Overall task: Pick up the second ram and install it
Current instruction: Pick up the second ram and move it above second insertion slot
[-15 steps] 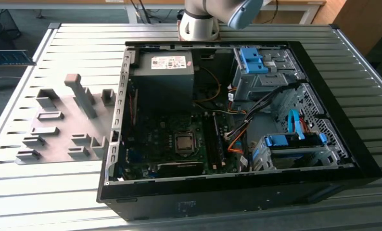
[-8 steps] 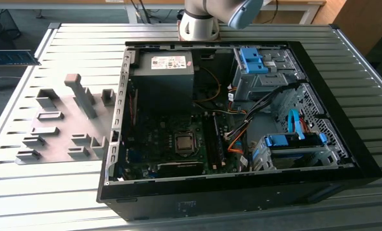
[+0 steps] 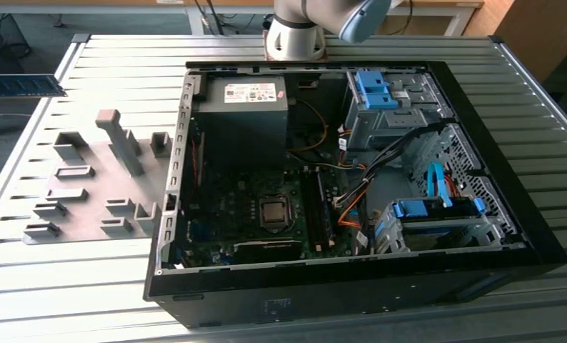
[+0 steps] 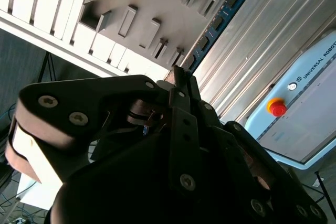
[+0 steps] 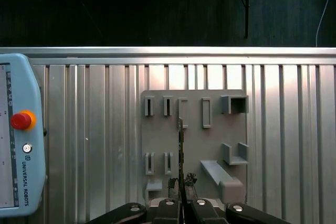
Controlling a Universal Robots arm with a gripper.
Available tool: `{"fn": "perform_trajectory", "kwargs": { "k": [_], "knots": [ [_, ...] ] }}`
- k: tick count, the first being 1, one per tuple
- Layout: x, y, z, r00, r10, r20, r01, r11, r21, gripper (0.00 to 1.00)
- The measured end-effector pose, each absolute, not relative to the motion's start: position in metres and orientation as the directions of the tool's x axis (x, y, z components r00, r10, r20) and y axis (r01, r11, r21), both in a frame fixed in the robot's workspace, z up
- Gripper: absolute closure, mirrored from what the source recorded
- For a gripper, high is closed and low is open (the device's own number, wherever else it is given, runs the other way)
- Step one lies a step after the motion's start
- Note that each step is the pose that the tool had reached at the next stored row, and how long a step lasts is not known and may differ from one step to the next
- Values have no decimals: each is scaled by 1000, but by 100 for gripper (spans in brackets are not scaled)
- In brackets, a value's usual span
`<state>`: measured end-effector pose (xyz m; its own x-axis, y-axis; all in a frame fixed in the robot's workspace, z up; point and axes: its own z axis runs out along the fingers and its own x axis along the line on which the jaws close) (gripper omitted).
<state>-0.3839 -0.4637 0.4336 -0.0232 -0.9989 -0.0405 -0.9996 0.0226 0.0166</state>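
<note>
At the exterior view's left edge the second ram (image 3: 21, 86) is held up off the slatted table (image 3: 121, 57), apart from the grey fixture plate (image 3: 98, 187) that lies to its right. In both wrist views the stick is seen clamped by one end in the gripper (image 5: 181, 184), whose fingers are closed against its two faces. The rest of the board juts out free beyond them, edge-on in the first wrist view and with its chips shown in the second. The pick-up is therefore judged done and the carrying part of the task is in hand; the install is not yet made. Further right, inside the open computer case (image 3: 360, 300), the memory slots (image 3: 319, 204) are found just beside the processor socket (image 3: 274, 212), well apart from the stick. A fit there is judged to call for the board's long edge being lined up with a slot and pressed in squarely, with the cables (image 3: 358, 196) nearby kept clear of. As to writing, a white printed label (image 3: 255, 93) is carried on the power supply (image 3: 241, 121), and lettering is printed on the pale blue teach pendant (image 5: 18, 182) below its red button (image 5: 21, 120). Neither is read out here, and no print can be made out on the stick itself.
</note>
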Motion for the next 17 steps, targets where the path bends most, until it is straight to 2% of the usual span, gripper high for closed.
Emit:
{"fn": "perform_trajectory", "kwargs": {
  "k": [17],
  "knots": [
    [-370,-464,434,-23,-999,-40,-1000,22,17,86]
  ]
}}
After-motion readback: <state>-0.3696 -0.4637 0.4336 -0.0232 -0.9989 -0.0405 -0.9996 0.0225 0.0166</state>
